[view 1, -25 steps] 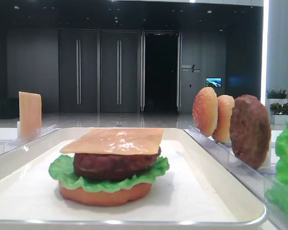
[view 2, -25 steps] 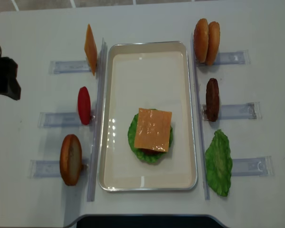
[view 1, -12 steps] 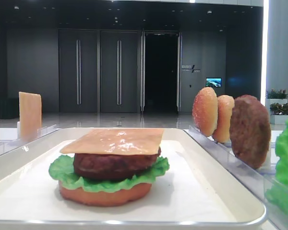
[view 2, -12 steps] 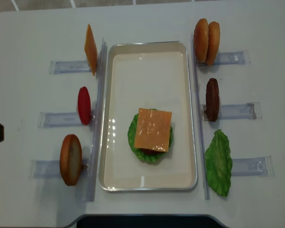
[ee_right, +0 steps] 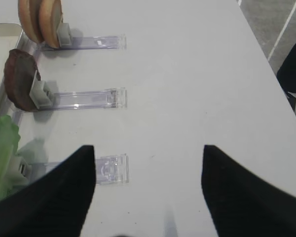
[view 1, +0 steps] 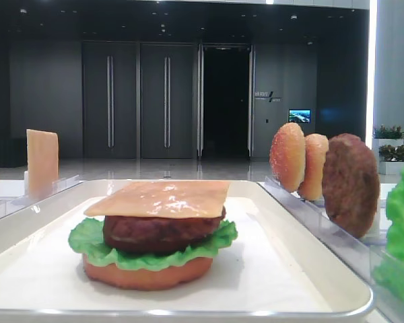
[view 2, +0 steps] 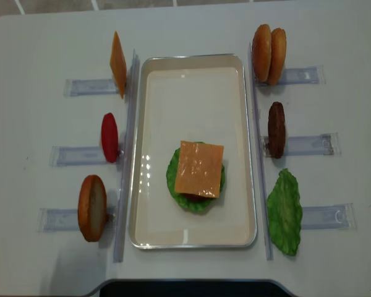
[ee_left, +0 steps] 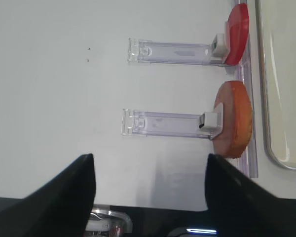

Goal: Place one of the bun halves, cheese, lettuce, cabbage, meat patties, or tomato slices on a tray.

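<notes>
Overhead, glossy pale-orange cheese (view 2: pixel 200 168) square atop stack; both pincers spread, empty.

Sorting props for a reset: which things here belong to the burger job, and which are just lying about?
Job: tray, cheese, lettuce, patty, buns, tomato.
Lying about: clear racks, table.

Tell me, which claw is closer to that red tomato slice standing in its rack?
Left. The left claw hangs open over the table out to the left of the bun half and its rack. The right claw is across the tray, near the lettuce leaf.
</notes>
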Controlling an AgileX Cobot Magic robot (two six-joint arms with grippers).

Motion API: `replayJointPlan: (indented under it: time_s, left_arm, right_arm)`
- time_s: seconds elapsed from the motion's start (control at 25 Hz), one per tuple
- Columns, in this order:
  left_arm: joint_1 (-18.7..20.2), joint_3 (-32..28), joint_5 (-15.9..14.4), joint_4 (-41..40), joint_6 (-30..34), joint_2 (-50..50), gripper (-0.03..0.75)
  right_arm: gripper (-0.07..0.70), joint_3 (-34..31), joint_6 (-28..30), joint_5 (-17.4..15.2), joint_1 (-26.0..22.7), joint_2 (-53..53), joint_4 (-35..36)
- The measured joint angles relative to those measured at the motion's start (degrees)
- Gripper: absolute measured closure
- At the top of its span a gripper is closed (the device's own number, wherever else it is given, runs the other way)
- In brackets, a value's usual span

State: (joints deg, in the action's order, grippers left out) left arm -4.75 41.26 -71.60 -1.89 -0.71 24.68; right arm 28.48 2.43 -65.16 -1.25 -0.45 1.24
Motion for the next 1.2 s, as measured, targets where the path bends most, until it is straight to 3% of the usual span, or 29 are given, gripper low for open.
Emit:
replayJointPlan:
  time_s: [0.2, 0.48, 0.84, 1.2]
  left_arm:
    - [0.0, -4.84, 0.62, -0.05, 0.71, -7.7, 0.232]
    - [0.0, -12.05, 3.97, 0.0, 1.93, -16.84, 0.283]
    - [0.0, -12.32, 6.83, 0.54, 3.05, -25.15, 0.286]
    - [0.0, -13.47, 8.1, 5.02, 5.55, -25.6, 0.326]
  right_arm:
    - [0.161, 0.0, 0.0, 0.0, 0.0, 0.0, 0.0]
    - [0.161, 0.0, 0.0, 0.0, 0.0, 0.0, 0.0]
    - [0.161, 0.0, 0.0, 0.0, 0.0, 0.0, 0.0]
    - [0.161, 0.0, 0.0, 0.0, 0.0, 0.0, 0.0]
